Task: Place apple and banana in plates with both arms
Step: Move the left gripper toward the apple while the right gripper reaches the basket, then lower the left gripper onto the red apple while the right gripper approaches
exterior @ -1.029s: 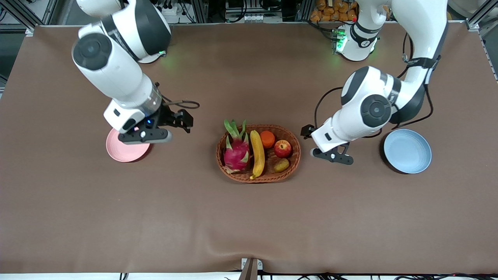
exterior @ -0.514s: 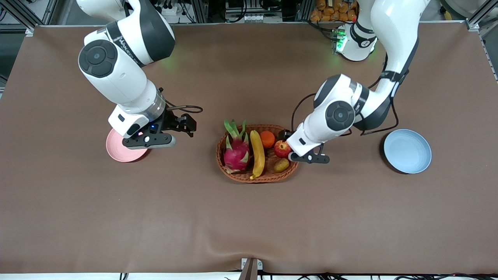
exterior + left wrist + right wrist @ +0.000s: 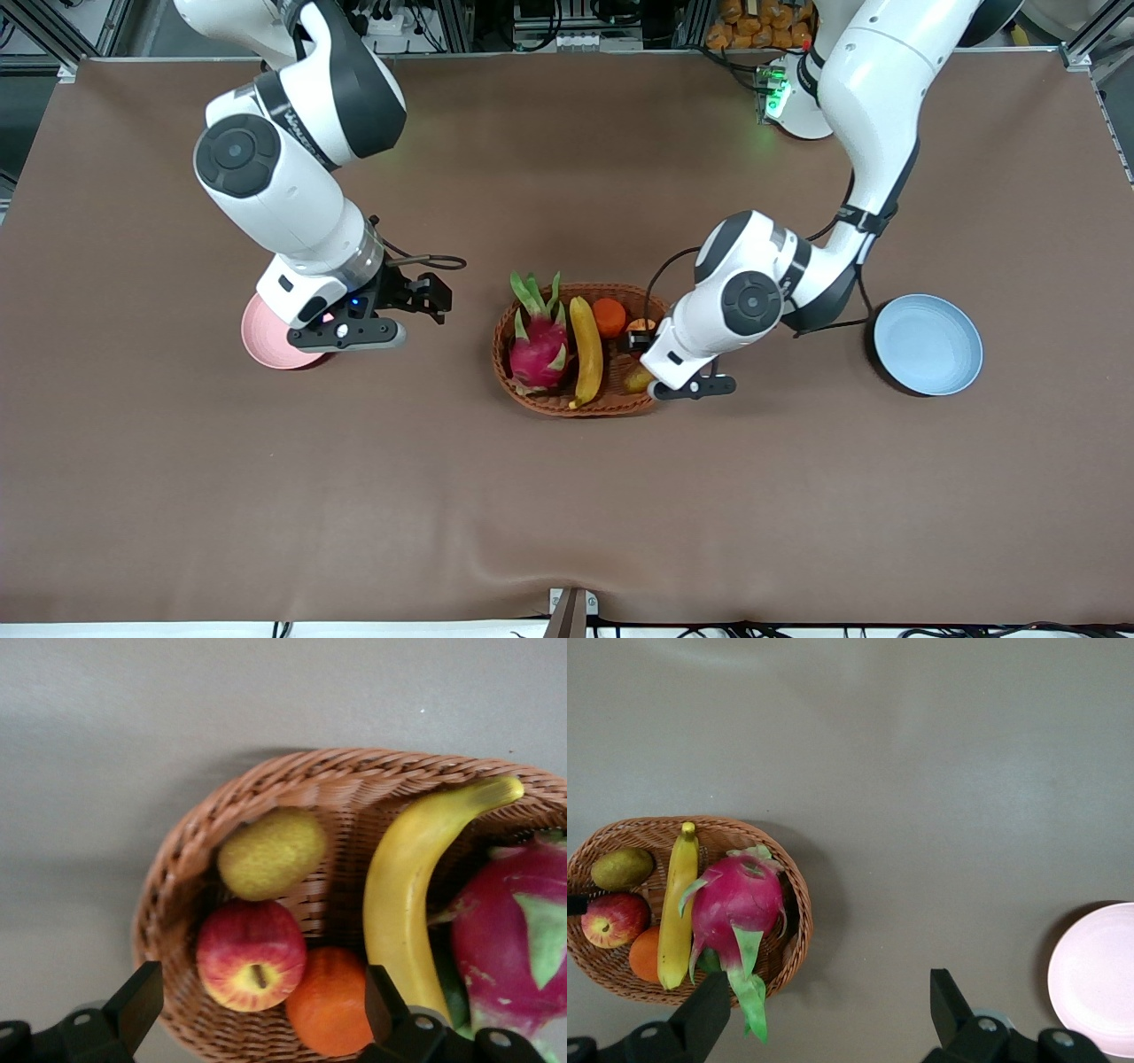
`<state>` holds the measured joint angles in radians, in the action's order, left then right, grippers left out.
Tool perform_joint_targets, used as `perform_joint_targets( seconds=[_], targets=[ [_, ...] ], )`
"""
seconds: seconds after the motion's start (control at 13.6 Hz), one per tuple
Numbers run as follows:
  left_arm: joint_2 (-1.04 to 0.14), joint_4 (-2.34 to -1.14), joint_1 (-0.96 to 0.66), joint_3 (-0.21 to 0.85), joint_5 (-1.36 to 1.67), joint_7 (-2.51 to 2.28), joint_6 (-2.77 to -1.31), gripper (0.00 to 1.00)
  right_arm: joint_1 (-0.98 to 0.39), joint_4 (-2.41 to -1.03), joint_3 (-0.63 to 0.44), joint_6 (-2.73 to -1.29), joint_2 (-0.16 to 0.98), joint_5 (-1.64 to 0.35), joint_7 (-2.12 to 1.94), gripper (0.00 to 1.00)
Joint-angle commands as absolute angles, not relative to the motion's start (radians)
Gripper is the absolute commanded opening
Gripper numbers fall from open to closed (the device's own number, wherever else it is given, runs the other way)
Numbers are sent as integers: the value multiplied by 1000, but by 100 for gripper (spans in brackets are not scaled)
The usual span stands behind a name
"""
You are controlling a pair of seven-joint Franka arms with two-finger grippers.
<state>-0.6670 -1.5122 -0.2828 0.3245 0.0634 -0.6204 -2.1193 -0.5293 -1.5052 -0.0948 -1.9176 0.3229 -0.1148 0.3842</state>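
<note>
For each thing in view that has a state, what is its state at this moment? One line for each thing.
apple: in the wicker basket, not gripped
banana: in the basket, untouched
pink plate: empty
blue plate: empty
left gripper: open, over the apple
right gripper: open, over the table beside the pink plate

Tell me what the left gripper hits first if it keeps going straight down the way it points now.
Most likely the apple: it lies between the open fingers of the left gripper, in the basket, with the orange beside it. Depth is unclear, so the orange could be brushed too.
</note>
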Motion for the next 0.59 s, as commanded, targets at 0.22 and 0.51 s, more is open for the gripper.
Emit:
perform_joint_targets(
  seconds=[0.22,0.51],
  targets=[
    [-713,-1473,-330,298,37,-647,-2118,100,-541,-1477,-104,-1956,367,-130,387,100],
    [-727,-1477,-347,290,-1,-661,-2118,100,-541,-1479,-104,-1963,373,-132,387,100]
  ],
)
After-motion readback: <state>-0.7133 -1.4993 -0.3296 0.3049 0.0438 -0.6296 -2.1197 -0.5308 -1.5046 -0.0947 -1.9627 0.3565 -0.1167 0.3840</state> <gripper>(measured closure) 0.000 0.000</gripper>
